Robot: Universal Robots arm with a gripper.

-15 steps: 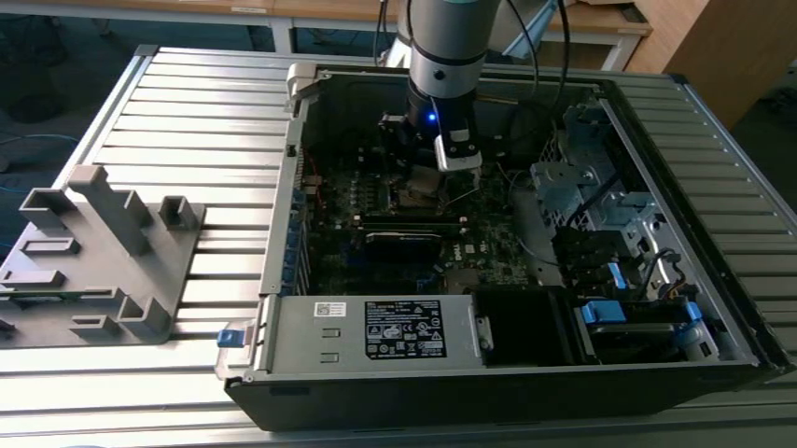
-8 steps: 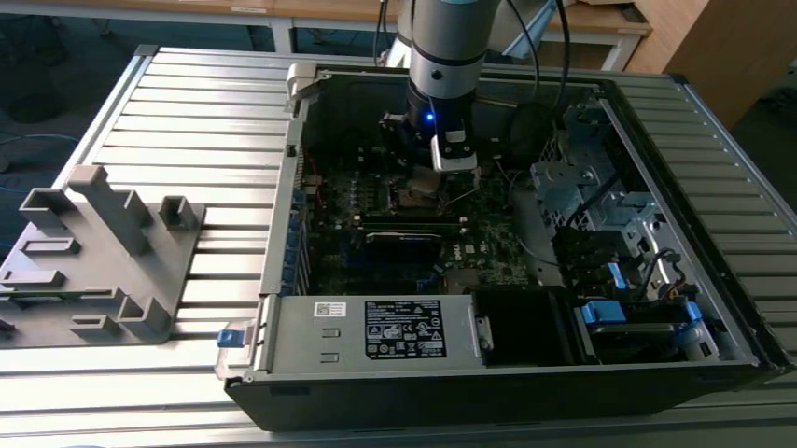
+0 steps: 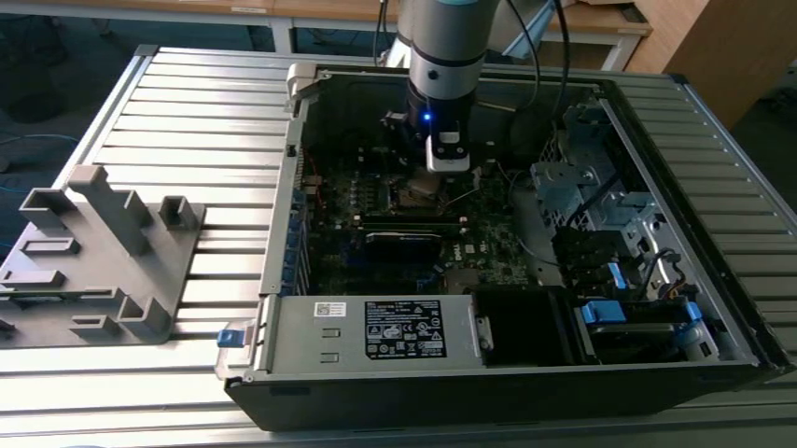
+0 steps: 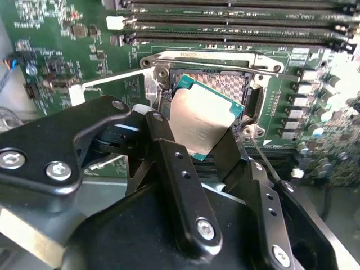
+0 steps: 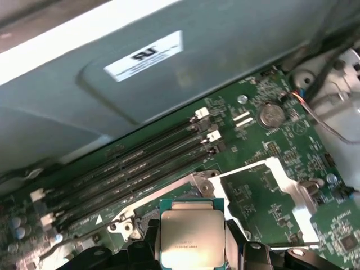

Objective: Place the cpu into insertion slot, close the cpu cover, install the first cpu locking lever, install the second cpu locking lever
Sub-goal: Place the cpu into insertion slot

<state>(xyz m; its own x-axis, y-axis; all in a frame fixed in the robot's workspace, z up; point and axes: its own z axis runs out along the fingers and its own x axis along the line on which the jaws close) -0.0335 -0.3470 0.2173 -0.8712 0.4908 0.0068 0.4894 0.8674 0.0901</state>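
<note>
Black fingers of the gripper pinch the cpu by two opposite edges, jaws narrow, i.e. closed to chip width. We read the edge grip as chosen to keep the grey metal top and the underside free, so the chip can go down flat w/o a finger beneath it.

In the second wrist view the cpu hangs tilted over the slot, one corner low toward the dark pin field and the rest lifted. We cannot tell whether that corner touches. In the first wrist view the cpu sits btw. the fingers, w/ the slot's silver rim just beyond it.

Cover: swung open to one side of the slot, green board showing through its window. We judge it stands open to leave the socket clear for the chip. In the second wrist view the cover lies just beside the slot. Step in hand, by our reading: placing the chip, i.e. the first of four. Cover and both lever steps are not yet done.

Outward: board w/ long black slots near the socket. In the exterior view the arm points straight down into the open case, gripper low over the board's middle. The case lies on its side on a slatted table, open face up, which gives vertical access. A grey fixture stands at the exterior view's left, well apart from the case.
</note>
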